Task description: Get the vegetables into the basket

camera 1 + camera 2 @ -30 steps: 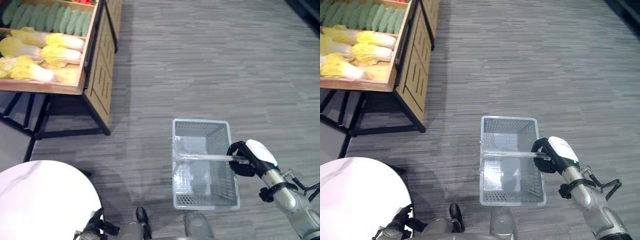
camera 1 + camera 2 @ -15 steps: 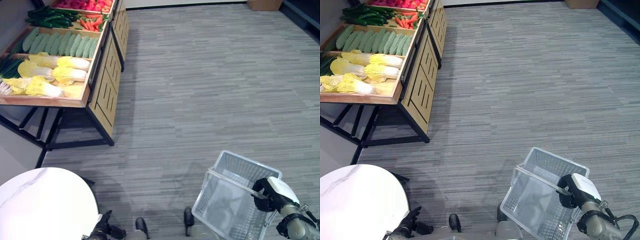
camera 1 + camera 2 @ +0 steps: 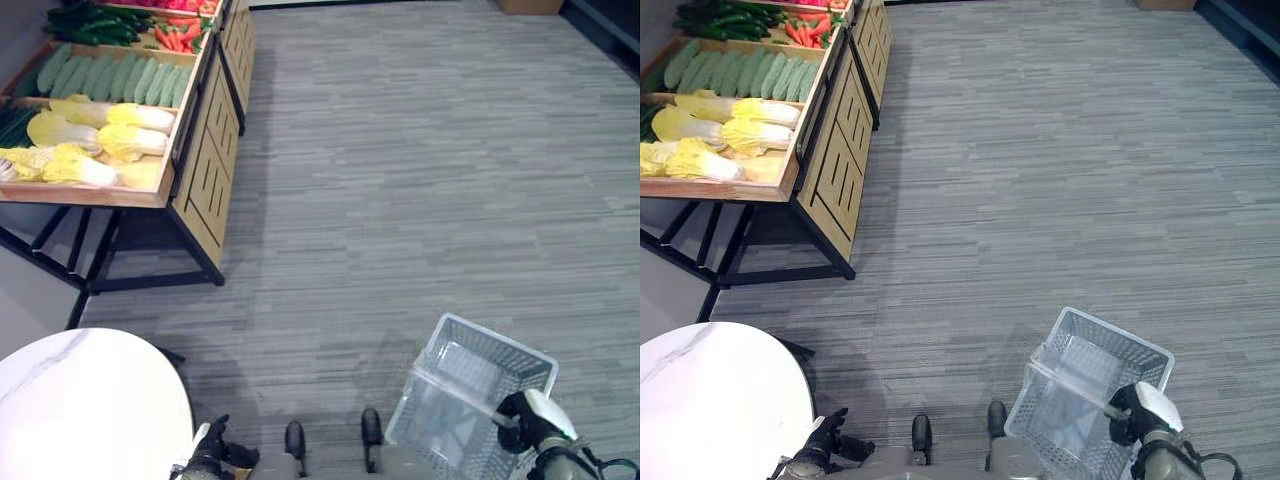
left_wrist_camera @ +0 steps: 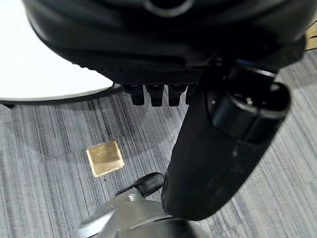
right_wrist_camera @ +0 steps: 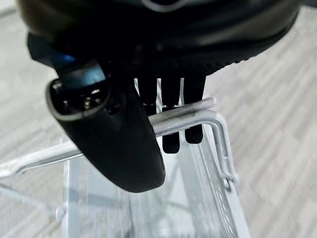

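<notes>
1. Basket (image 3: 480,365): your right hand (image 3: 528,420) has its fingers curled round the wire handle (image 5: 183,116), holding the basket low at your right.
2. Your left hand (image 3: 207,457) hangs with fingers open and nothing in them, beside the white round table (image 3: 80,400).
3. Vegetables (image 3: 90,130) lie on the wooden stand (image 3: 190,150), far left.

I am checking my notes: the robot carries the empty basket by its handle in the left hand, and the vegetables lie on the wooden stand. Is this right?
Not quite: it is the right hand that is curled round the handle of the empty basket, as the right wrist view shows. The left hand hangs by the white table. The vegetables do lie on the wooden stand.
</notes>
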`<state>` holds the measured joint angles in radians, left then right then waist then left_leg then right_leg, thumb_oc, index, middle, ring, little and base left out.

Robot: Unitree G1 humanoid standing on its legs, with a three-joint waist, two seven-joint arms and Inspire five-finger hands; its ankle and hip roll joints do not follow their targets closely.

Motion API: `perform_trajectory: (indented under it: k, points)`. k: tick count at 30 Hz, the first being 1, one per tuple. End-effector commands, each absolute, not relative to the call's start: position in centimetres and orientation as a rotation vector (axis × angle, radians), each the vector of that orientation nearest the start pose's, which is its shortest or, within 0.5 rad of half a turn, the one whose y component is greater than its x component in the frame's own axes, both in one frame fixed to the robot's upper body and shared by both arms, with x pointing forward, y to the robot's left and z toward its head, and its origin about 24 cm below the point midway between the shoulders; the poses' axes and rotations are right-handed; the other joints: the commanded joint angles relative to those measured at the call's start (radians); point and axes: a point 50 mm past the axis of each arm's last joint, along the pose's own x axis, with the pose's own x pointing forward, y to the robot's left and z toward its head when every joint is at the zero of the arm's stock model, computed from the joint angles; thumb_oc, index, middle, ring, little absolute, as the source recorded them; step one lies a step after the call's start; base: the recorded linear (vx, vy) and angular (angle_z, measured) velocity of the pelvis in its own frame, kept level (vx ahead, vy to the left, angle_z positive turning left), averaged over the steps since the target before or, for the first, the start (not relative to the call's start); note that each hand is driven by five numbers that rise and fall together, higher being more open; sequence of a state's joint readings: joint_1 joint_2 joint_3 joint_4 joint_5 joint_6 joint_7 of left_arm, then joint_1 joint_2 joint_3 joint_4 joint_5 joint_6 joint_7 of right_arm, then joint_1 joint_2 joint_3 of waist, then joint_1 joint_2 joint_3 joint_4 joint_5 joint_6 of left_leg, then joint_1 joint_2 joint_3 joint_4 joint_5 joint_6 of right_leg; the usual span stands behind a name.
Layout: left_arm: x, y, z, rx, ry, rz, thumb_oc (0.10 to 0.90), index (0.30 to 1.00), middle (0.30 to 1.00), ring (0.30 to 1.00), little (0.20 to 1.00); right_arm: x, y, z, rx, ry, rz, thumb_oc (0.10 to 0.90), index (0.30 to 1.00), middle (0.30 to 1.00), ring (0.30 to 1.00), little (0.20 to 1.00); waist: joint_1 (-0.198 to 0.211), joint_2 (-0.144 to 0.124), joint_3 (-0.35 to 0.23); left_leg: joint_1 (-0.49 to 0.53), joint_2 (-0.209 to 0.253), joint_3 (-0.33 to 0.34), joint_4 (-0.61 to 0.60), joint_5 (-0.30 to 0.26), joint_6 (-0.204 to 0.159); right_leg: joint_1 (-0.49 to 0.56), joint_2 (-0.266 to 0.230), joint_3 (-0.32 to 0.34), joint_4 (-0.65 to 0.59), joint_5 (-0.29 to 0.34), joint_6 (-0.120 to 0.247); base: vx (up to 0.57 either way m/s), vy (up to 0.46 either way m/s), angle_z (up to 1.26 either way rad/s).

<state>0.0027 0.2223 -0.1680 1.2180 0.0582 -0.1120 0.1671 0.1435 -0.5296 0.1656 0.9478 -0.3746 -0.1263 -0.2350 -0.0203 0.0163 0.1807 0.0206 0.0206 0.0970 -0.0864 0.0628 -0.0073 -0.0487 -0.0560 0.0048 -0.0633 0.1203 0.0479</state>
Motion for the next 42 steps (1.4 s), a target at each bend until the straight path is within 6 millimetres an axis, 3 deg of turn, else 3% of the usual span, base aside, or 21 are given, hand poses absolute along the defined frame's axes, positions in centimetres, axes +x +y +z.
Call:
perform_trajectory:
  k: [1, 9, 15, 17, 18, 23, 28, 31, 34, 36, 37, 38, 42]
  points:
    - [9.8, 24.0, -15.5, 0.491, 1.091, 0.086, 0.900, 1.000, 1.000, 1.000, 1.000, 14.3, -33.0, -8.6, -0.969, 0.764, -0.113, 0.400, 0.300, 0.300, 0.300, 0.300, 0.030, -0.047, -0.033, -0.045, 0.015, 0.006, 0.043, -0.009, -0.028, 0.028, -0.002, 0.036, 0.076, -0.064, 0.051, 0.02, 0.070, -0.05]
    - [9.8, 24.5, -15.4, 0.498, 1.091, 0.100, 0.900, 1.000, 1.000, 1.000, 1.000, 12.0, -32.5, -10.9, -0.893, 0.926, -0.137, 0.400, 0.300, 0.300, 0.300, 0.300, 0.044, -0.055, -0.027, -0.050, -0.007, 0.017, 0.070, -0.046, -0.010, 0.031, -0.029, 0.043, 0.070, -0.057, 0.071, 0.03, 0.095, -0.07]
    - [11.1, 25.2, -14.8, 0.504, 1.039, 0.116, 0.900, 1.000, 1.000, 1.000, 1.000, 12.3, -32.4, -11.0, -0.894, 0.934, -0.143, 0.400, 0.300, 0.300, 0.300, 0.300, 0.051, -0.064, -0.012, -0.076, -0.033, 0.025, 0.108, -0.077, 0.015, 0.002, -0.054, 0.061, 0.112, -0.050, 0.096, 0.00, 0.142, -0.06]
    - [11.8, 25.6, -14.4, 0.514, 1.009, 0.122, 0.900, 1.000, 1.000, 1.000, 1.000, 13.4, -32.5, -10.5, -0.909, 0.897, -0.147, 0.400, 0.300, 0.300, 0.300, 0.300, 0.054, -0.063, 0.007, -0.078, -0.041, 0.037, 0.109, -0.085, 0.030, -0.054, -0.056, 0.063, 0.221, -0.022, 0.120, -0.03, 0.212, -0.22]
    - [12.2, 25.9, -14.1, 0.525, 0.992, 0.121, 0.900, 1.000, 1.000, 1.000, 1.000, 13.8, -32.5, -10.3, -0.904, 0.883, -0.158, 0.400, 0.300, 0.300, 0.300, 0.300, 0.047, -0.055, 0.028, -0.080, -0.039, 0.032, 0.121, -0.087, 0.035, -0.087, -0.047, 0.067, 0.298, -0.019, 0.121, -0.03, 0.120, -0.21]
    - [12.4, 25.9, -14.1, 0.515, 0.989, 0.127, 0.900, 1.000, 1.000, 1.000, 1.000, 13.3, -32.5, -10.6, -0.886, 0.909, -0.172, 0.400, 0.300, 0.300, 0.300, 0.300, 0.036, -0.045, 0.036, -0.055, -0.050, 0.011, 0.114, -0.098, 0.037, -0.128, -0.035, 0.055, 0.295, -0.024, 0.099, 0.08, 0.062, 0.03]
    - [12.2, 25.6, -14.3, 0.517, 1.010, 0.120, 0.900, 1.000, 1.000, 1.000, 1.000, 13.9, -32.6, -10.3, -0.881, 0.882, -0.192, 0.400, 0.300, 0.300, 0.300, 0.300, 0.014, -0.049, 0.050, -0.006, -0.060, -0.018, 0.114, -0.138, 0.027, -0.197, -0.037, 0.045, 0.191, 0.026, 0.096, 0.16, -0.056, 0.15]
    - [12.1, 25.3, -14.5, 0.514, 1.017, 0.110, 0.900, 1.000, 1.000, 1.000, 1.000, 13.6, -32.5, -10.4, -0.882, 0.889, -0.189, 0.400, 0.300, 0.300, 0.300, 0.300, -0.005, -0.053, 0.052, 0.044, -0.063, -0.045, 0.125, -0.171, 0.017, -0.234, -0.041, 0.047, 0.145, 0.073, 0.105, 0.26, -0.127, 0.28]
    - [11.8, 24.9, -14.7, 0.508, 1.029, 0.100, 0.900, 1.000, 1.000, 1.000, 1.000, 12.6, -32.8, -10.7, -0.878, 0.926, -0.197, 0.400, 0.300, 0.300, 0.300, 0.300, -0.012, -0.052, 0.038, 0.080, -0.052, -0.064, 0.135, -0.187, 0.001, -0.220, -0.038, 0.033, 0.146, 0.076, 0.098, 0.22, -0.163, 0.50]
    - [11.4, 24.8, -14.9, 0.501, 1.048, 0.104, 0.900, 1.000, 1.000, 1.000, 1.000, 12.3, -33.0, -10.8, -0.878, 0.945, -0.201, 0.400, 0.300, 0.300, 0.300, 0.300, -0.010, -0.045, 0.025, 0.093, -0.028, -0.071, 0.145, -0.179, -0.016, -0.205, -0.027, 0.010, 0.150, 0.063, 0.085, 0.26, -0.306, 0.37]
    - [11.1, 24.7, -15.1, 0.493, 1.063, 0.105, 0.900, 1.000, 1.000, 1.000, 1.000, 11.8, -33.3, -10.8, -0.874, 0.957, -0.214, 0.400, 0.300, 0.300, 0.300, 0.300, -0.012, -0.032, 0.007, 0.100, 0.019, -0.089, 0.164, -0.135, -0.048, -0.189, 0.010, -0.010, 0.173, 0.024, 0.055, 0.33, -0.428, 0.13]
    - [11.1, 24.6, -15.1, 0.494, 1.063, 0.101, 0.900, 1.000, 1.000, 1.000, 1.000, 11.7, -33.4, -10.8, -0.876, 0.955, -0.213, 0.400, 0.300, 0.300, 0.300, 0.300, -0.016, -0.028, 0.002, 0.098, 0.033, -0.096, 0.179, -0.118, -0.059, -0.183, 0.021, -0.015, 0.176, 0.009, 0.044, 0.27, -0.351, 0.20]
    - [11.5, 24.5, -15.0, 0.496, 1.053, 0.102, 0.900, 1.000, 1.000, 1.000, 1.000, 11.5, -33.6, -10.6, -0.883, 0.946, -0.211, 0.400, 0.300, 0.300, 0.300, 0.300, -0.019, -0.027, 0.003, 0.066, 0.048, -0.110, 0.257, -0.071, -0.080, -0.163, 0.039, -0.020, 0.179, -0.012, 0.023, 0.11, -0.181, 0.15]
